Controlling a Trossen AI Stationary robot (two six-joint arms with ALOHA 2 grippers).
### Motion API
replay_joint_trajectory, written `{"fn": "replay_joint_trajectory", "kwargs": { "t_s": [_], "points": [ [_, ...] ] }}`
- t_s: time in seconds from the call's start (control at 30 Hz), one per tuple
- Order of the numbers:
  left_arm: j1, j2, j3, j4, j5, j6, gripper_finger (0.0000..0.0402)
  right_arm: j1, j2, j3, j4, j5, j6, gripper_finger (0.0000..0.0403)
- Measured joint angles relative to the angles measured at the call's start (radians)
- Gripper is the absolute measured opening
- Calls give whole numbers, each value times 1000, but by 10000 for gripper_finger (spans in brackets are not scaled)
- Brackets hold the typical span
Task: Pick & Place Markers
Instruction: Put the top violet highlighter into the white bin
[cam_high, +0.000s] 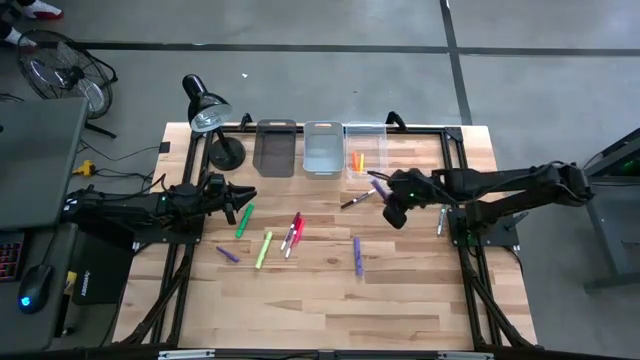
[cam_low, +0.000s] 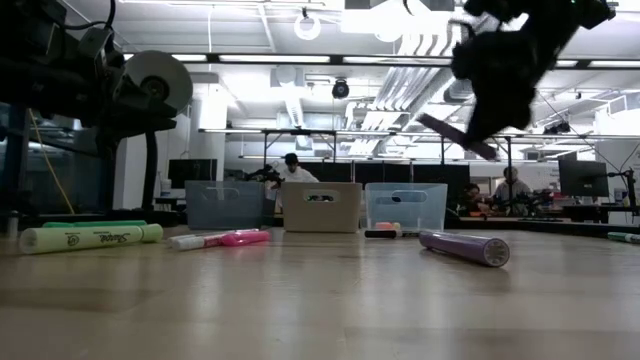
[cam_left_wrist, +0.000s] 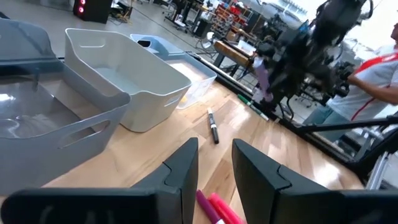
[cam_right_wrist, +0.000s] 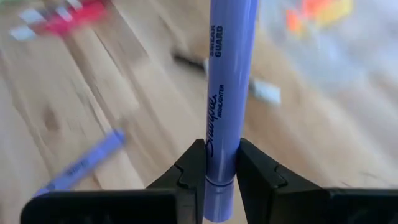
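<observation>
The left gripper (cam_high: 243, 195) is raised at the table's (cam_high: 330, 300) left side, just beside a green marker (cam_high: 243, 220). Its fingers (cam_left_wrist: 184, 168) stand a narrow gap apart with nothing between them.

A desk lamp (cam_high: 208, 112) stands at the back left corner. To its right, three bins line the back edge: a dark bin (cam_high: 275, 146), a grey bin (cam_high: 322, 148) and a clear bin (cam_high: 366, 135) with orange and yellow markers (cam_high: 357, 161) lying inside.

Loose markers lie across the middle of the table:
- a short purple marker (cam_high: 228, 254), near the left arm;
- a lime marker (cam_high: 264, 248), just right of it;
- red and pink markers (cam_high: 293, 232), close together;
- a long purple marker (cam_high: 357, 255), further right;
- a black marker (cam_high: 355, 201), in front of the clear bin.

The right gripper (cam_high: 385, 193) is raised above the table, in front of the clear bin. Its fingers (cam_right_wrist: 194, 163) are clamped on a purple highlighter (cam_right_wrist: 225, 93), which sticks out past the fingertips, clear of the table.

One more marker (cam_high: 440, 222) lies at the right side, close to the right arm's base.

People sit at desks in the room beyond.
</observation>
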Motion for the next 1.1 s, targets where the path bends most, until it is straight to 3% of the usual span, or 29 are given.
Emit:
{"fn": "replay_joint_trajectory", "kwargs": {
  "t_s": [0.17,0.37,0.67,1.1],
  "points": [
    [0,0,15,3,2,19,97,-7,8,1,228,12,-88,59],
    [0,0,17,0,5,20,97,-46,45,2,431,6,-56,61],
    [0,0,20,10,-64,20,97,-84,138,2,582,-65,-66,63],
    [0,0,22,99,-191,-32,97,-123,260,3,790,-74,89,64]
  ]
}}
